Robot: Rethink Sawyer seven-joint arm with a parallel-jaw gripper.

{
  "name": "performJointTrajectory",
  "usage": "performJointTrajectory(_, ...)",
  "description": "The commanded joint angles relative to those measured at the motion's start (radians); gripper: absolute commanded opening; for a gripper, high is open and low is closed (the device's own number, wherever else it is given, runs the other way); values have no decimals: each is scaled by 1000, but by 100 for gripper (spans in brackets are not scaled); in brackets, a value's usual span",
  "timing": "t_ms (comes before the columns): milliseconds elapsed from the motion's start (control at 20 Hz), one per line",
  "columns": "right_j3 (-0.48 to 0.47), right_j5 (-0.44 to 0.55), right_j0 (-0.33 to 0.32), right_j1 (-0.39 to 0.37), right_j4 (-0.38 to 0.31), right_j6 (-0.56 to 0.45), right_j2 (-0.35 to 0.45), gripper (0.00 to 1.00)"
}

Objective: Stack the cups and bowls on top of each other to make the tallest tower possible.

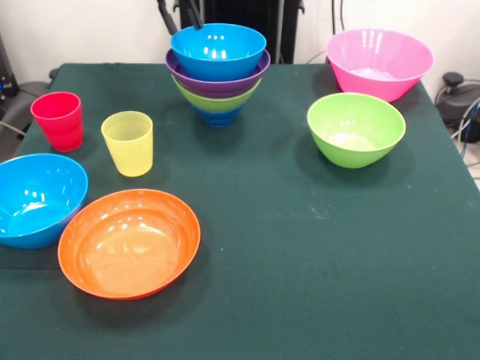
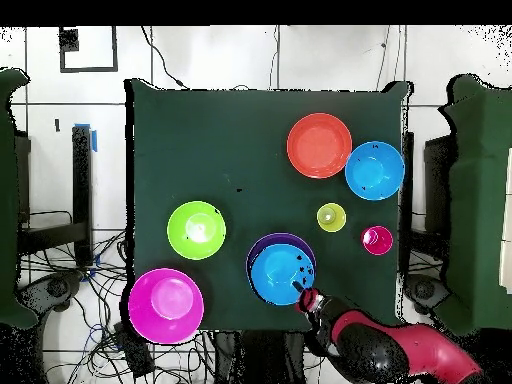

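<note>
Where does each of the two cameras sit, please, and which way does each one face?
Front view: sits across the green-clothed table, facing the robot; only dark gripper tips show at top, behind the tower of nested glossy plastic bowls.
Overhead view: looks straight down, robot base at bottom; the red and black arm reaches to the tower.
Both share the table and tower, turned half round.

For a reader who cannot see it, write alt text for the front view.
A tower of four nested bowls, light blue on top, stands at the green table's far edge. Pink and lime green bowls sit right; red and yellow cups, a blue bowl and an orange bowl sit left.
</note>
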Motion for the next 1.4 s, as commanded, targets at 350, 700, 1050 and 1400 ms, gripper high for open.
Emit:
performJointTrajectory(350, -79, 165, 93, -72, 101, -91, 98, 100)
performJointTrajectory(700, -102, 168, 117, -74, 110, -93, 83, 100)
performJointTrajectory(1050, -142, 220, 138, -80, 147, -107, 87, 100)
performJointTrajectory(1400, -199, 264, 182, -85, 178, -98, 76, 100)
